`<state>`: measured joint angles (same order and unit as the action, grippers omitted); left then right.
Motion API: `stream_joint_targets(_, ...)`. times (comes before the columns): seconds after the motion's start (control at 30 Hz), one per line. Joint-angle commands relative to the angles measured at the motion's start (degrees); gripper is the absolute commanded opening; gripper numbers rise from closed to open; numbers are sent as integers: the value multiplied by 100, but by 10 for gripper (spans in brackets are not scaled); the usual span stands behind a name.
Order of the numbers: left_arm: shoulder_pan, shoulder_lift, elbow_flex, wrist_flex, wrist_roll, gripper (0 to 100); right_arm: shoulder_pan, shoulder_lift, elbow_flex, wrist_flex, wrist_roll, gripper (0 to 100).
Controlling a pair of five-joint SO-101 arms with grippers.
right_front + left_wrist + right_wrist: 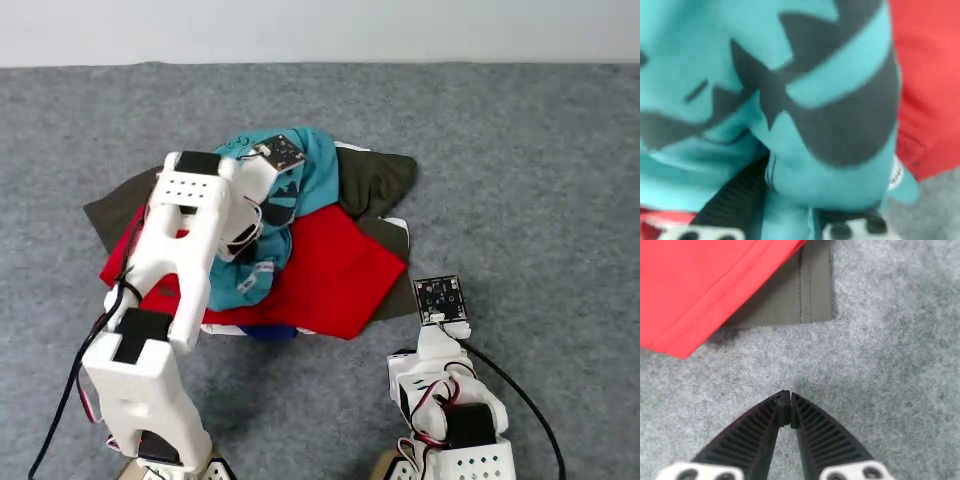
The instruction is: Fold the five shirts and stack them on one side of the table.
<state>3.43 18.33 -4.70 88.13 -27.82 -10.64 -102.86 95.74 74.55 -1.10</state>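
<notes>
One gripper is at work on the heap. The left gripper (782,200) pinches a bunched fold of the teal shirt (310,170), with cloth crowded between its black ribbed fingers (735,200); that shirt, printed with dark star shapes, lies on top of the heap, and part of it hangs under the left arm (185,240), which reaches over the heap from the near left corner of the tabletop (540,160). Under the teal shirt lies the red shirt (330,270), spread toward the near right side of the heap; beneath that the olive shirt (375,180) sticks out at the far right and again at the far left. A sliver of blue shirt (268,331) and a white edge (225,328) peep from under the red hem on the near side. The whole heap sits around the middle of the grey tabletop, somewhat toward its left edge. The right gripper (790,407) has its fingers pressed together, tips touching, holding nothing; it hangs over bare grey surface near the near edge, just off the heap's near right corner, where a square olive corner lies beside the red hem.
</notes>
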Motion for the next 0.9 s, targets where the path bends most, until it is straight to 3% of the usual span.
stream_joint_targets(0.0, -352, -1090, -400, 316, 9, 4, -13, -66, 70, 13, -44, 10)
stream_joint_targets(0.2, -1213, -2567, -532, 325, 158, 4, -13, -66, 70, 13, -44, 10)
stream_joint_targets(0.37, -2409, -3218, -523, 308, 149, 4, -13, -66, 70, 13, -44, 10)
stream_joint_targets(0.53, -3903, -3464, -541, 273, -246, 4, -13, -66, 70, 13, -44, 10)
stream_joint_targets(0.7, -5477, -3464, -532, -290, -510, 5, -13, -66, 70, 13, -44, 10)
stream_joint_targets(0.87, -6198, -3420, -277, -659, -888, 5, -13, -66, 70, 13, -44, 10)
